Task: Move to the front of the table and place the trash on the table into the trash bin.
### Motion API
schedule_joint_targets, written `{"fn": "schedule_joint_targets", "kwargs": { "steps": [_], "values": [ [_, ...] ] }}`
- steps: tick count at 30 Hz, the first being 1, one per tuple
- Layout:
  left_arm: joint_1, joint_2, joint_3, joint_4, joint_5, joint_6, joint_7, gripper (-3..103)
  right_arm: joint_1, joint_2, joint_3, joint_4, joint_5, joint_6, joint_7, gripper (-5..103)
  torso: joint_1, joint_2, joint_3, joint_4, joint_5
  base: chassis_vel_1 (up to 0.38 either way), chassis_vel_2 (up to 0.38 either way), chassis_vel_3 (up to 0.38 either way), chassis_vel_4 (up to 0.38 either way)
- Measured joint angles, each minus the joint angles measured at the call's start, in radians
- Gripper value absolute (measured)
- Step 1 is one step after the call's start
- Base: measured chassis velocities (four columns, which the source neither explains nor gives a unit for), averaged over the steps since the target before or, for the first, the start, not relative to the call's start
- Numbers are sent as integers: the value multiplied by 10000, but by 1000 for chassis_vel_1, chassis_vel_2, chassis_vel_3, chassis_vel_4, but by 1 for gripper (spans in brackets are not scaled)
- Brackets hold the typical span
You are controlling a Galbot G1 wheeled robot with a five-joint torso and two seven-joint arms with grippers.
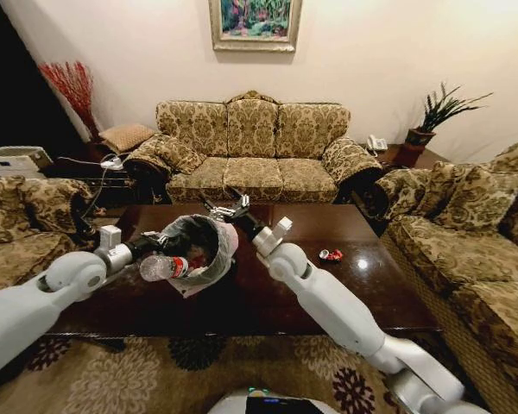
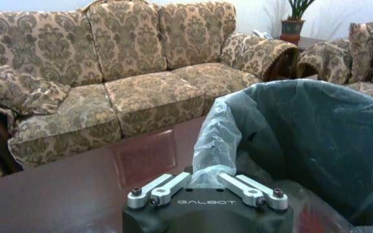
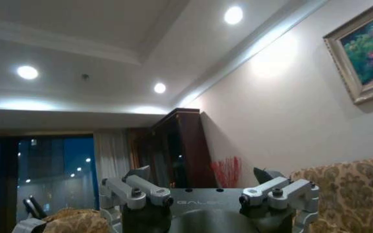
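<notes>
The trash bin (image 1: 214, 241), dark with a grey-white liner, sits tilted over the left part of the dark wooden table (image 1: 328, 289). My left gripper (image 1: 160, 244) is shut on the liner at the bin's rim, and the pinched plastic shows between its fingers (image 2: 208, 175). A clear red-labelled bottle (image 1: 166, 267) lies across the bin's near rim; I cannot tell whether it rests there. My right gripper (image 1: 227, 207) hovers open and empty just past the bin's far rim, its fingers (image 3: 138, 175) pointing upward. A red-black wrapper (image 1: 331, 255) lies on the table to the right.
A patterned sofa (image 1: 252, 151) stands behind the table, with matching sofas at the left (image 1: 17, 216) and right (image 1: 466, 233). A potted plant (image 1: 423, 125) stands on a corner table at the back right. A patterned rug (image 1: 181, 366) lies under the table's near edge.
</notes>
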Motion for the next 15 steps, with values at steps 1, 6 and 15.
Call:
{"fn": "schedule_joint_targets", "kwargs": {
  "steps": [1, 6, 15],
  "values": [
    [0, 0, 0, 0, 0, 0, 0, 2, 0, 0, 0, 0, 0, 0, 0, 100, 0, 0, 0, 0, 0, 0, 0, 0, 0],
    [37, 334, -25, 144, 93, 46, 347, 2, -520, -185, 627, 268, 124, -18, -199, 100, 0, 0, 0, 1, 0, 0, 0, 0, 0],
    [136, 506, 0, 390, 424, -81, 726, 2, -1344, -547, 1693, 799, 161, -146, -149, 100, 0, 0, 0, 1, -1, 0, 0, 0, 0]
  ]
}}
